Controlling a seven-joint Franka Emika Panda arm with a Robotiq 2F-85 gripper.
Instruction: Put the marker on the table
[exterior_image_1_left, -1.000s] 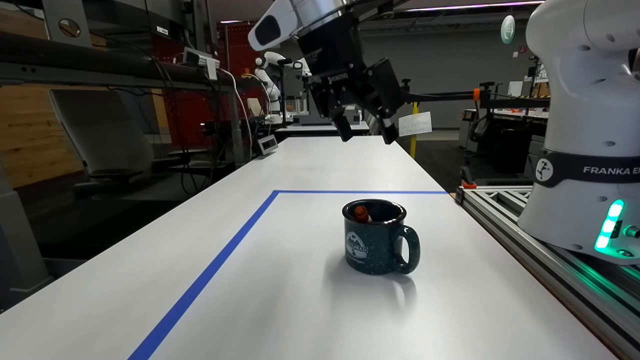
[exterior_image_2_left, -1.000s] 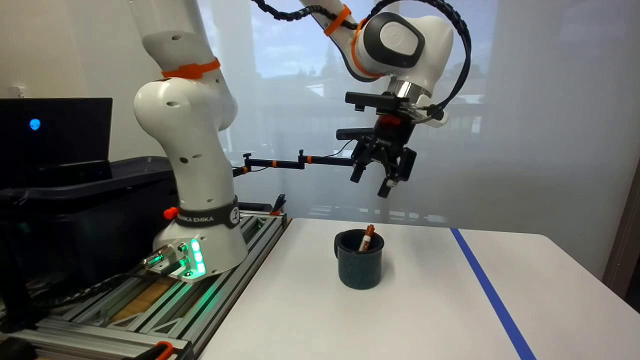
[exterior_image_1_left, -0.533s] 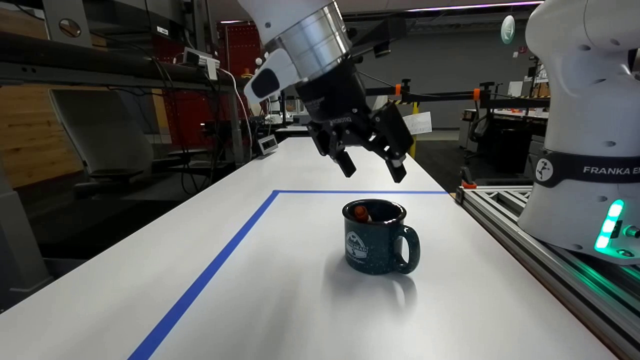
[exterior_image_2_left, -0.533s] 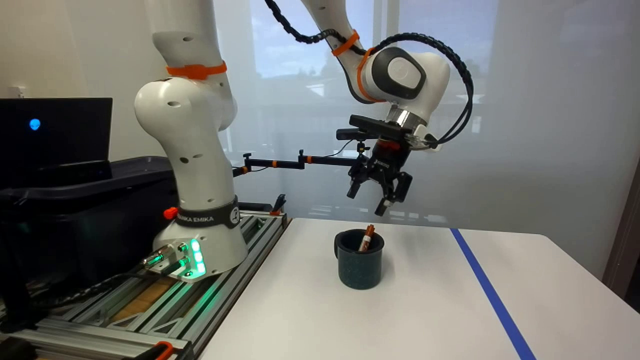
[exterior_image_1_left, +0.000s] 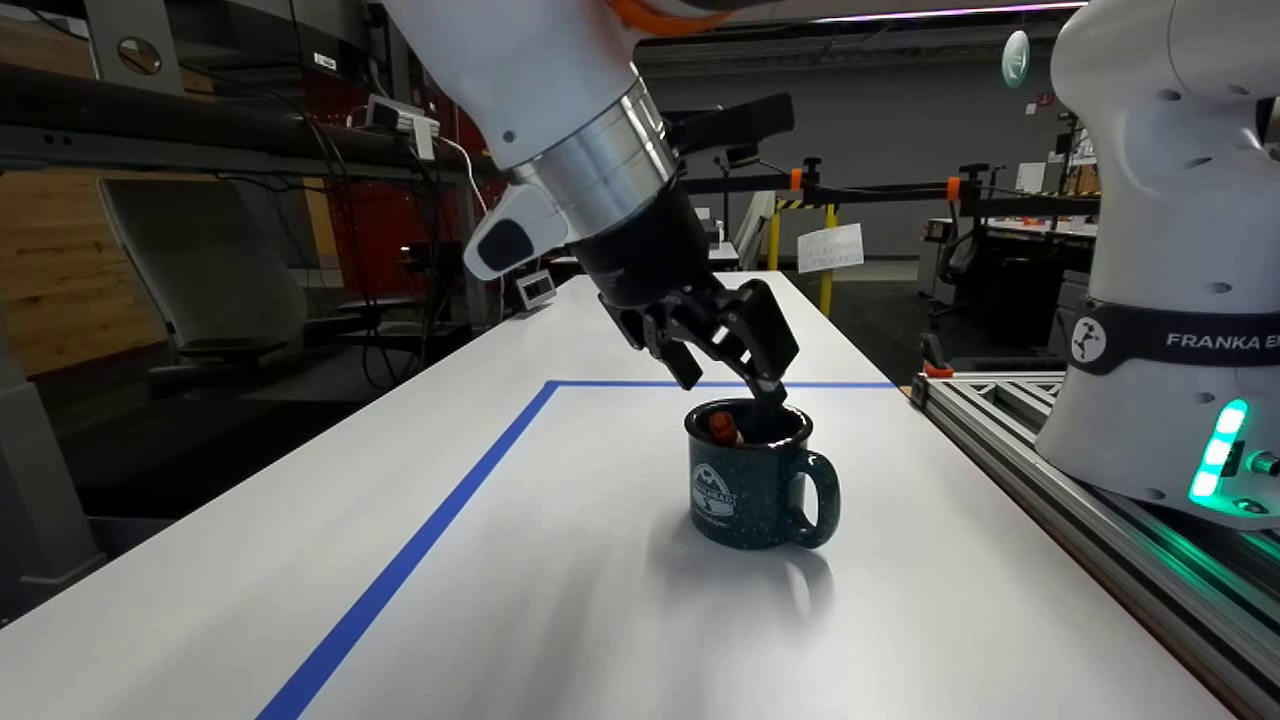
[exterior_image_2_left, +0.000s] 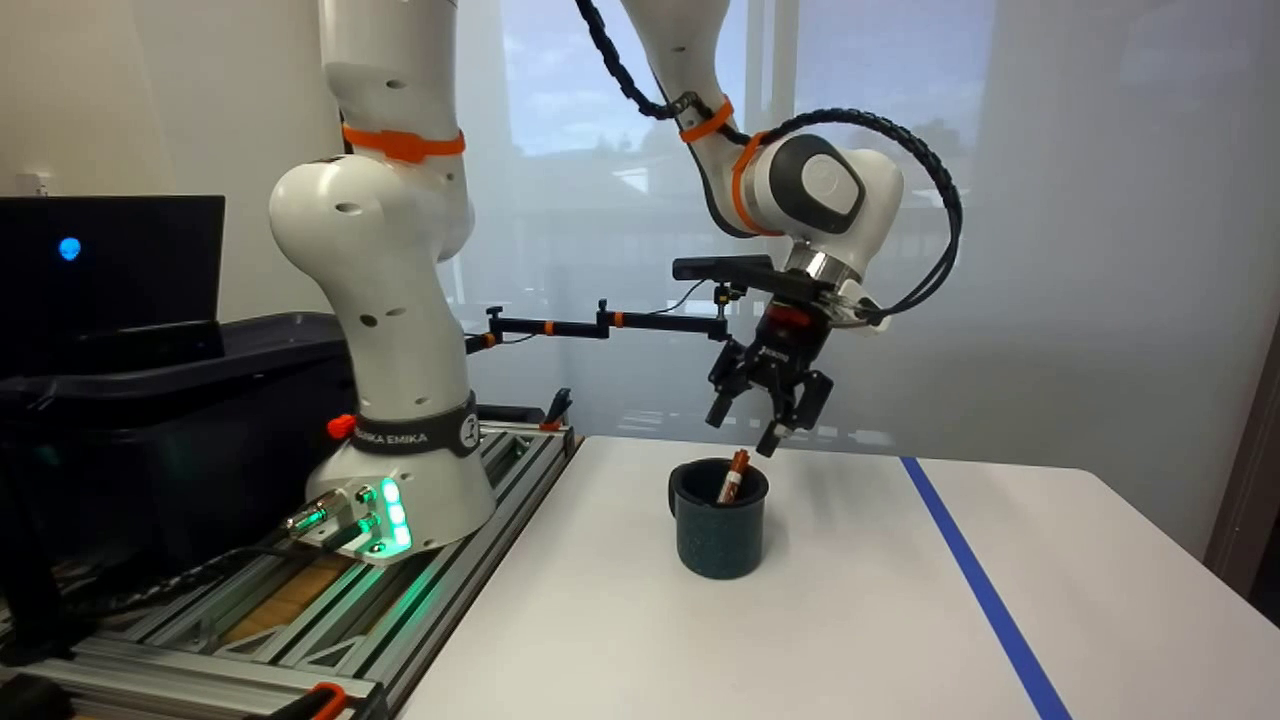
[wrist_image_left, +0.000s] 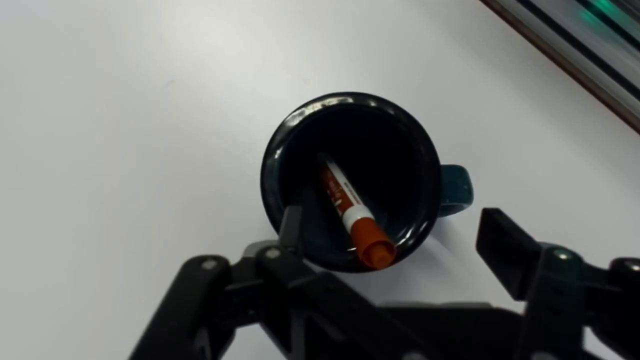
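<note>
1. The gripper (exterior_image_2_left: 743, 428) hangs tilted above the mug, its two fingers spread well apart with nothing held between them. An exterior view shows a gap between the fingertips and the mug's rim.

2. In the wrist view the left finger (wrist_image_left: 291, 227) overlaps the near left part of the rim. The right finger (wrist_image_left: 505, 250) stands wide of the mug, to the right and nearer than the handle (wrist_image_left: 456, 190).

3. The marker (wrist_image_left: 356, 214) lies below and just ahead of the gripper, inside the dark teal mug (exterior_image_1_left: 752, 500). In the wrist view its orange cap (wrist_image_left: 371, 241) sits between the fingers, closer to the left one.

4. The marker leans: its long axis runs from the cap, at the near right of the wrist view, down to a low end at the far left. The fingers face each other roughly left to right, so they would meet it across its width, but aslant.

5. The coming move, I judge, is a descent with one finger each side of the cap. The left finger could land on the rim unless the gripper shifts or narrows first.

6. The table (exterior_image_1_left: 560, 600) bears the mug upright, right of the long blue tape (exterior_image_1_left: 428, 530) in an exterior view. The marker is not yet laid there; this looks like the approach before a grasp.
</note>
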